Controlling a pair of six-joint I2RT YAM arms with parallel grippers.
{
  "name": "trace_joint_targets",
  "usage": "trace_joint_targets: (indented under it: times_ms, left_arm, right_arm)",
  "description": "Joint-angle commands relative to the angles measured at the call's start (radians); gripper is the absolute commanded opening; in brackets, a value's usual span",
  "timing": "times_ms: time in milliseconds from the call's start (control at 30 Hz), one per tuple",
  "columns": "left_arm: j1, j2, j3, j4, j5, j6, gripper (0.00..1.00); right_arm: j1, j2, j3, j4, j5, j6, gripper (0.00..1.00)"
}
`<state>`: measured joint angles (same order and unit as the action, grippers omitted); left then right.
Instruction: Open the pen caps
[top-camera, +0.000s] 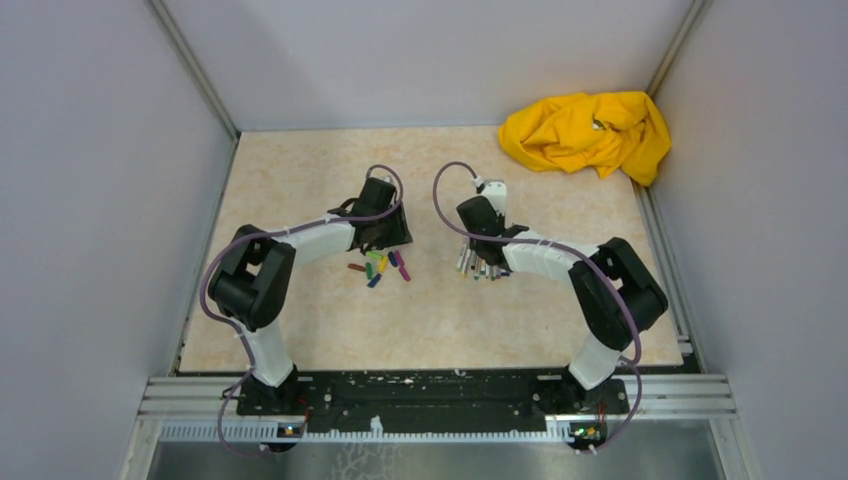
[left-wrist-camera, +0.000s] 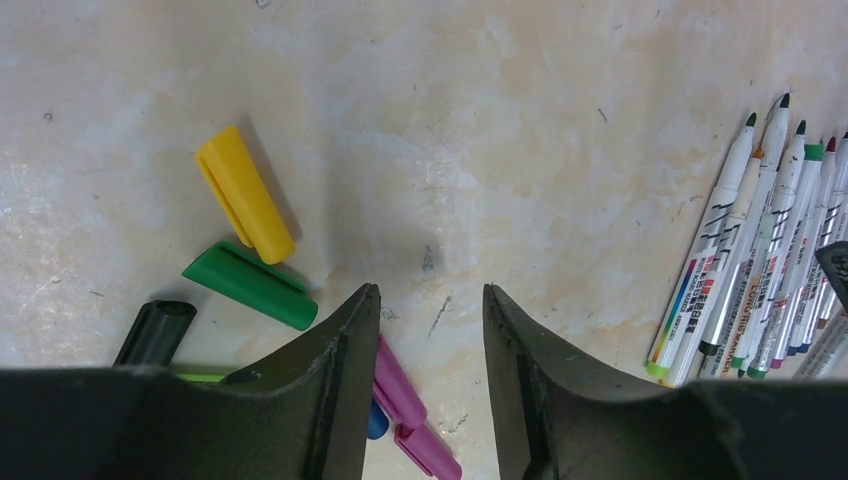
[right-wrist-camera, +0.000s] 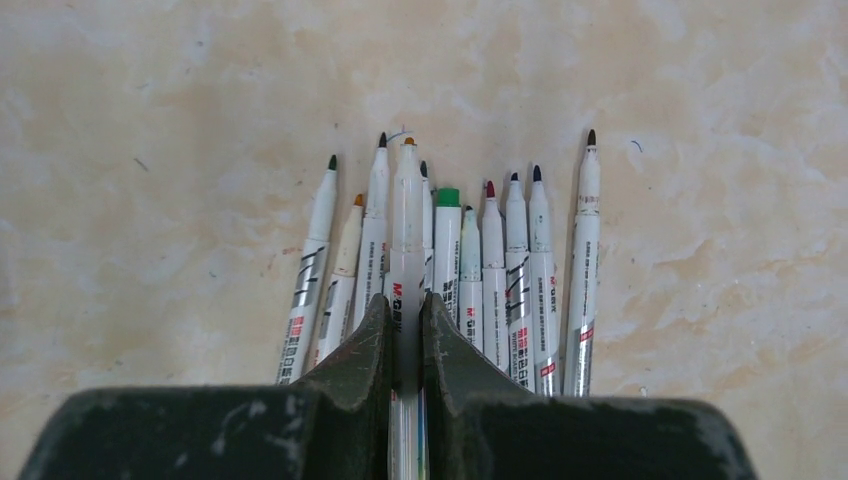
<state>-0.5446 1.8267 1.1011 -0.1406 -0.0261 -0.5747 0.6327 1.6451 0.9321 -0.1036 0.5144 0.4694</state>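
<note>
Several loose pen caps (top-camera: 378, 268) lie on the table under my left gripper (top-camera: 385, 240). The left wrist view shows a yellow cap (left-wrist-camera: 245, 195), a green cap (left-wrist-camera: 250, 285), a black cap (left-wrist-camera: 155, 333) and two magenta caps (left-wrist-camera: 398, 385) beside a blue one (left-wrist-camera: 376, 420). My left gripper (left-wrist-camera: 432, 295) is open above bare table, with nothing between its fingers. My right gripper (right-wrist-camera: 405, 300) is shut on an uncapped, orange-tipped pen (right-wrist-camera: 406, 220), held over a row of pens (right-wrist-camera: 520, 270) lying side by side. One pen in that row lies the other way round, its green tail end up.
A crumpled yellow cloth (top-camera: 585, 130) lies in the far right corner. Grey walls enclose the table on three sides. The pen row (left-wrist-camera: 760, 270) also shows at the right edge of the left wrist view.
</note>
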Motion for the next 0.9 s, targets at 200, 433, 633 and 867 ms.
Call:
trace_joint_targets:
  times_ms: [200,433,633,867]
  left_arm:
    - [-0.011,-0.043,0.005,0.001,-0.019,-0.001,0.59]
    - [-0.018,-0.086,0.004,0.001,-0.024,-0.007,0.7]
    - [-0.029,-0.149,0.008,-0.02,-0.051,-0.007,0.74]
    - [-0.047,-0.316,-0.071,0.026,-0.153,0.007,0.76]
  right_arm:
    - [-0.016,0.05,0.032,0.033,0.003,-0.039,0.18]
    - [-0.016,0.036,0.028,0.036,-0.008,-0.062,0.43]
    - [-0.016,-0.059,0.008,0.054,-0.04,-0.109,0.5]
    - [-0.013,-0.213,-0.027,0.024,-0.022,-0.144,0.63]
